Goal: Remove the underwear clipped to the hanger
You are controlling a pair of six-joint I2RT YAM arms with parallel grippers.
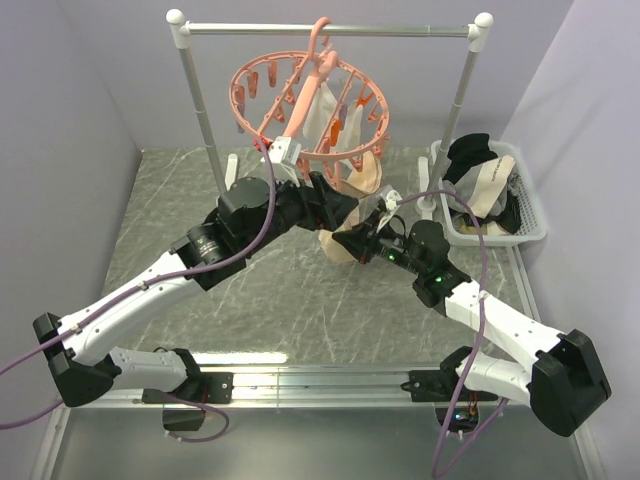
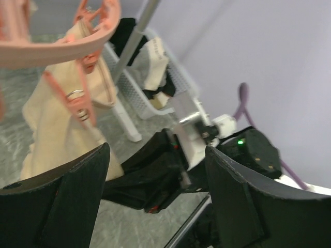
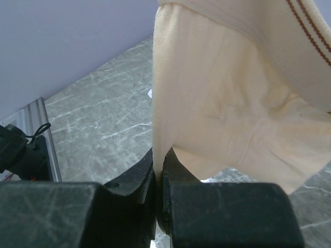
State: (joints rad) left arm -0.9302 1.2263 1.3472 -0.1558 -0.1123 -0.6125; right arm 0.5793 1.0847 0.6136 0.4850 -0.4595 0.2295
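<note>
The salmon-pink hanger (image 1: 310,100) hangs by its hook from the silver rail, with cream underwear (image 1: 325,120) clipped under the ring. In the left wrist view the hanger's rim (image 2: 62,49) and a pink clip (image 2: 72,101) sit above a cream underwear piece (image 2: 57,119). My right gripper (image 3: 159,173) is shut on the lower edge of a cream underwear piece (image 3: 232,113), which hangs taut above it. From above, that right gripper (image 1: 352,240) is below the ring. My left gripper (image 1: 345,205) stands open just beside it, holding nothing, with the right gripper seen between its fingers (image 2: 67,191).
A white basket (image 1: 530,215) at the right holds black and cream garments. The silver rail (image 1: 330,30) with white caps stands on two posts, one on either side of the hanger. Grey walls close in on both sides.
</note>
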